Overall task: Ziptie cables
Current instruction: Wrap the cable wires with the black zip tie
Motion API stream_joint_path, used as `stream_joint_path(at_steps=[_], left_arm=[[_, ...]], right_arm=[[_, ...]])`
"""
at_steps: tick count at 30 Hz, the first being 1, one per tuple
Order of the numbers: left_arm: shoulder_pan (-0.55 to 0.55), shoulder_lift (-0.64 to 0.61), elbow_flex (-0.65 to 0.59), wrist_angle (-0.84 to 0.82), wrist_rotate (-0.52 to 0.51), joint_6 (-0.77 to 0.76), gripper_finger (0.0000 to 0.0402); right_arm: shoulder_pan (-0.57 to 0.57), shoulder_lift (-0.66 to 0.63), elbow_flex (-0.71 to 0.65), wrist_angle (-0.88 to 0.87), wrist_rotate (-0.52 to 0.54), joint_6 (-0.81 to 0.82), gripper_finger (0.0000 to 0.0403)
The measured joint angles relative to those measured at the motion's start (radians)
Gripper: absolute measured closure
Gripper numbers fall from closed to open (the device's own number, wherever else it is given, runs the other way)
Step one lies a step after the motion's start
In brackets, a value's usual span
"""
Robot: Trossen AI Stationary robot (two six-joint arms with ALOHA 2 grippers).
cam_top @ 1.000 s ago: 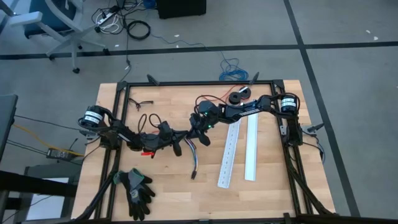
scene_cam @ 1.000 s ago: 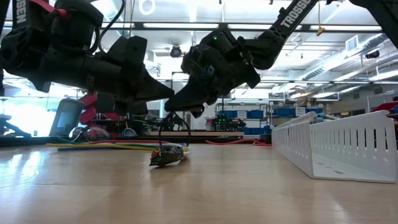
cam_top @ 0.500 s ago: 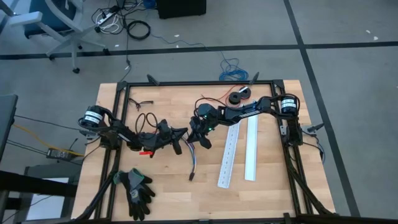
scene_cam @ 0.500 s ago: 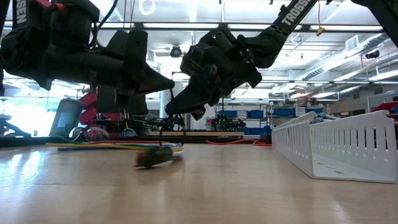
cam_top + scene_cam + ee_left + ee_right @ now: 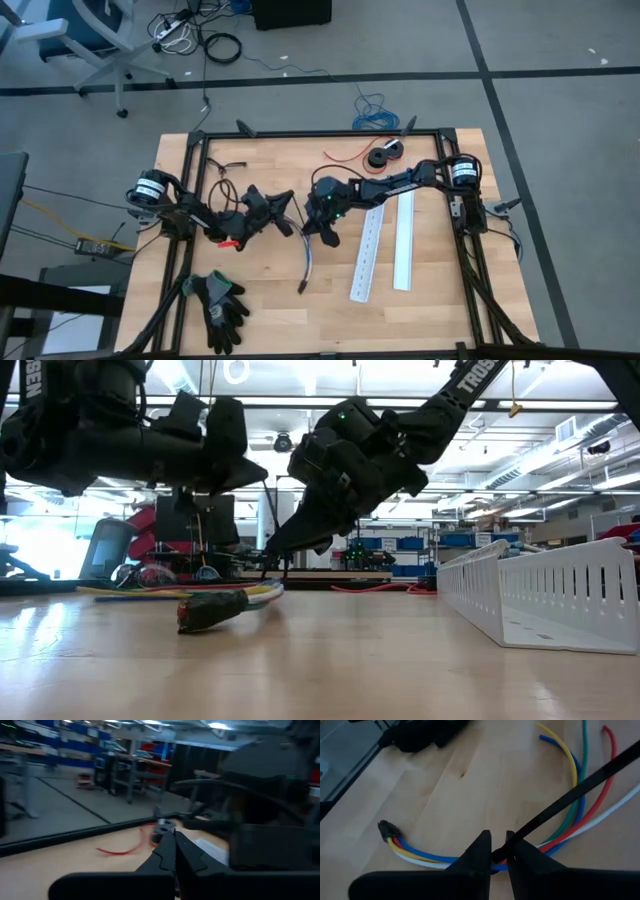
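Note:
The cables [image 5: 306, 262] are thin yellow, blue, white, red and green wires lying on the table's middle. Their dark joined end [image 5: 385, 827] points toward the near edge and shows in the low view as a dark end [image 5: 210, 610]. A black ziptie strap [image 5: 570, 797] crosses the bundle. My right gripper [image 5: 318, 235] is nearly shut over the bundle's middle. My left gripper [image 5: 288, 198] hangs shut above the table, just left of and beyond the right one, and shows raised in the low view [image 5: 262, 465]. My right gripper [image 5: 498, 851] pinches the ziptie strap [image 5: 512, 842] between its two fingers, right where it meets the wires, slanting down from the left gripper's side. The strap runs straight and taut out of the wrist view. The wires lie on the table under the fingertips. My left gripper [image 5: 175, 845] is shut; I cannot tell whether it holds the strap's other end.
Two white slotted ducts [image 5: 367, 250] [image 5: 403, 235] lie right of the cables. Black gloves [image 5: 220, 300] sit at the near left. A red wire with a black spool [image 5: 383, 153] lies at the far edge. Small dark wire loops [image 5: 235, 190] lie left of centre.
My left gripper has risen and moved toward the far edge, away from the right gripper. The cable bundle has slid along the table, its dark end swinging toward the left and near edge. My right gripper has shifted slightly down and toward the near edge and stayed nearly shut.

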Motion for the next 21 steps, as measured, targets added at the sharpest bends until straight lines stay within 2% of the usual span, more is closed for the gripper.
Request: stream_joint_path(at_steps=[9, 21], left_arm=[[0.0, -0.067, 0.002, -0.002, -0.165, 0.075, 0.0401], [0.0, -0.192, 0.002, 0.0, -0.358, 0.266, 0.0401]], right_arm=[[0.023, 0.0, -0.001, -0.029, 0.027, -0.017, 0.036], [0.043, 0.0, 0.001, -0.052, 0.054, -0.026, 0.036]])
